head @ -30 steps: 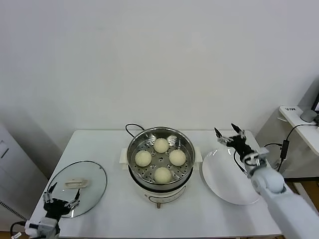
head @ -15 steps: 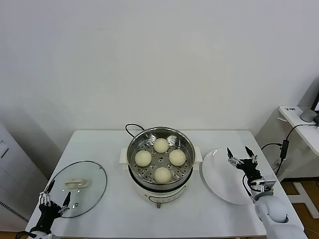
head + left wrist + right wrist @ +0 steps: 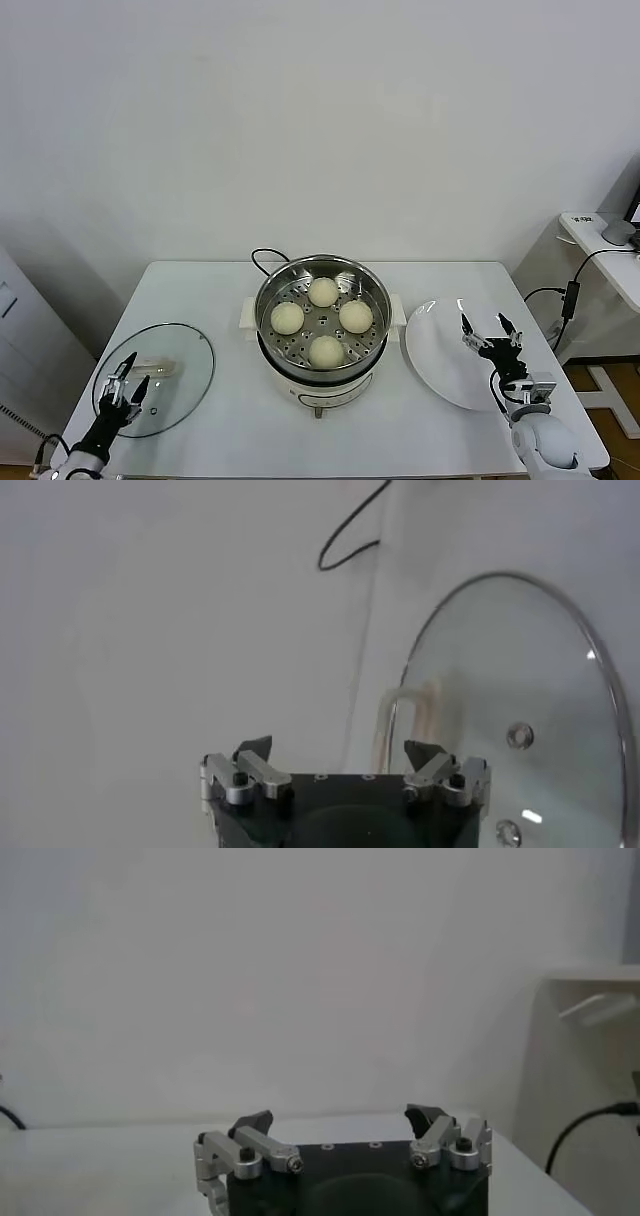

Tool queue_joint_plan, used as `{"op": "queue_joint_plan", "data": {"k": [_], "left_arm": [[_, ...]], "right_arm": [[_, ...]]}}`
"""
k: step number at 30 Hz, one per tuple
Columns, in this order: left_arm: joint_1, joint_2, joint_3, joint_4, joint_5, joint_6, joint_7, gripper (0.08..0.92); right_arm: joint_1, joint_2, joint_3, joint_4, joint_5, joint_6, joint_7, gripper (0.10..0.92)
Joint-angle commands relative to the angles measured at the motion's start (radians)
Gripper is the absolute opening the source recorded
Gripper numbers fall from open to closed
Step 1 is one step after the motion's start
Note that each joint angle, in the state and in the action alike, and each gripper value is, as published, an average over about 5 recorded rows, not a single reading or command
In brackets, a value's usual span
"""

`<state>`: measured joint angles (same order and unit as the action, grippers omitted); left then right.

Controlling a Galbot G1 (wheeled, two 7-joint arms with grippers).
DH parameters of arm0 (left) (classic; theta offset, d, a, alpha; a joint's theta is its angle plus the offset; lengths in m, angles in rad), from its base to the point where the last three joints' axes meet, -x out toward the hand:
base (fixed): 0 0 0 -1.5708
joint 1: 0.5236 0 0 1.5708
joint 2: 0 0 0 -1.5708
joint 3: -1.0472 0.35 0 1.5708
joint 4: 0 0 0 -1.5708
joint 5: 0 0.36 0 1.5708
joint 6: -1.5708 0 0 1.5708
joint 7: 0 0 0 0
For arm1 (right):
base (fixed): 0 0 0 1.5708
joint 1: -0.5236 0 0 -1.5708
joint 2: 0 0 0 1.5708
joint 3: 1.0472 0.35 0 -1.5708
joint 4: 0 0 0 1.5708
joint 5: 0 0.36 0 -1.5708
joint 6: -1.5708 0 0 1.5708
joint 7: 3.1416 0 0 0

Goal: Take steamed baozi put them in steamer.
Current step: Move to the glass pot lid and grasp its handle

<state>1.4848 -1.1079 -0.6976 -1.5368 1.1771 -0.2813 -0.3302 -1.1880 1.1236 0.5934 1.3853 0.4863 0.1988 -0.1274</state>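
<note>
Several cream-white baozi (image 3: 322,318) lie on the perforated floor of the shiny steel steamer (image 3: 370,280), which stands on a white cooker base in the middle of the table. My right gripper (image 3: 490,334) is open and empty, low over the right part of the white plate (image 3: 440,350); it also shows in the right wrist view (image 3: 342,1123). My left gripper (image 3: 128,378) is open and empty, low over the near edge of the glass lid (image 3: 190,350); it also shows in the left wrist view (image 3: 340,752).
The glass lid (image 3: 500,680) with its white handle (image 3: 400,715) lies flat at the table's left. A black cable (image 3: 262,256) runs behind the steamer. A side desk (image 3: 605,250) stands to the right of the table.
My right gripper has dropped from above the plate's far edge down and toward me, staying open. My left gripper has shifted down and right over the lid's near edge. The baozi have not moved.
</note>
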Motion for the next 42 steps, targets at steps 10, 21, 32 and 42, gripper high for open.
{"op": "queue_joint_plan", "data": {"k": [10,21,32,42], "left_arm": [[-0.182,-0.004,0.023,0.151,0.15,-0.032,-0.023,0.823],[-0.156,0.002,0.03,0.092,0.082,-0.033,0.007,0.714],[-0.127,0.022,0.008,-0.016,-0.014,-0.036,0.054,0.402],[-0.165,0.119,-0.01,-0.201,-0.187,0.068,0.221,0.129]], "right_arm": [[-0.024,0.021,0.038,-0.013,-0.028,0.013,-0.018,0.823],[-0.022,0.018,0.044,-0.025,-0.034,0.011,-0.022,0.823],[-0.014,0.016,0.04,-0.027,-0.042,0.005,-0.024,0.823],[-0.011,0.006,0.037,-0.014,-0.04,-0.001,-0.029,0.823]]}}
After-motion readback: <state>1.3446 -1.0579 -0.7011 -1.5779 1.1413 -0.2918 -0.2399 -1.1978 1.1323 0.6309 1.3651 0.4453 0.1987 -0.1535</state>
